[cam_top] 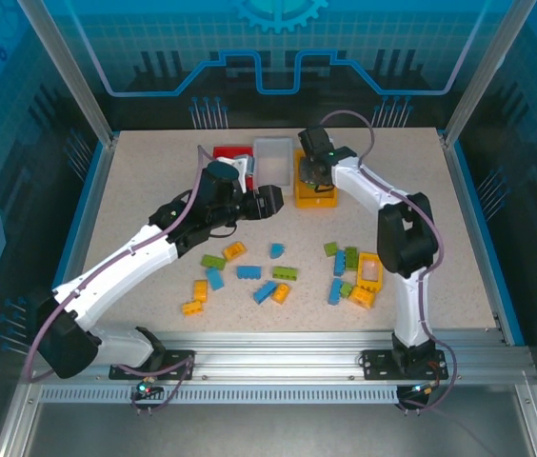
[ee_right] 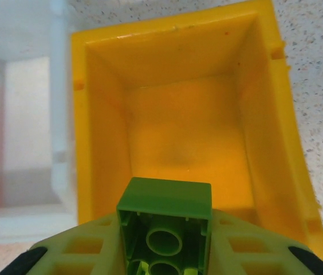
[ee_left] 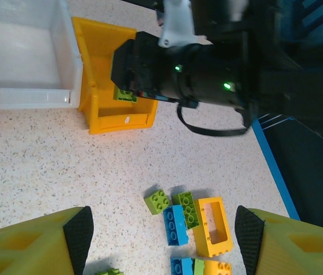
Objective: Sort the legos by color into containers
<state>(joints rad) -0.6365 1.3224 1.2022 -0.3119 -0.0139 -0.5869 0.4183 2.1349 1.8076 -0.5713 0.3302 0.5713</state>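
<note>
**Item:** lime green brick (ee_right: 164, 220), one of the legos
**Location:** hanging over the open mouth of the yellow-orange bin (ee_right: 173, 34), hollow underside facing the wrist camera. The bin's floor is looking bare.
**Hold:** the right gripper (cam_top: 312, 173) is clamping the brick across two opposite side walls.
**Handling (judged):** light, rigid, not fragile. The moulded walls are smooth and probably a little slippery, so flat opposite faces are offering the surest purchase, and studs or corners a poor one. It is likely to bounce or tumble when dropped.
**Left gripper** (cam_top: 268, 202): hovering high in front of the bins, fingers spread wide and carrying nothing.
**Neighbours:** the white bin (cam_top: 271, 152) is sitting just beside the yellow-orange one, with the red bin (cam_top: 230, 152) on its far side.
**Remaining stock:** loose bricks (cam_top: 249, 272) in blue, green and yellow-orange are lying scattered across the near half of the table (cam_top: 154, 171), well apart from the bins. Among them is a hollow yellow frame piece (cam_top: 370, 271).
**Obstructions (judged):** nothing is blocking the drop. The left arm is crowding the space near the bins
</note>
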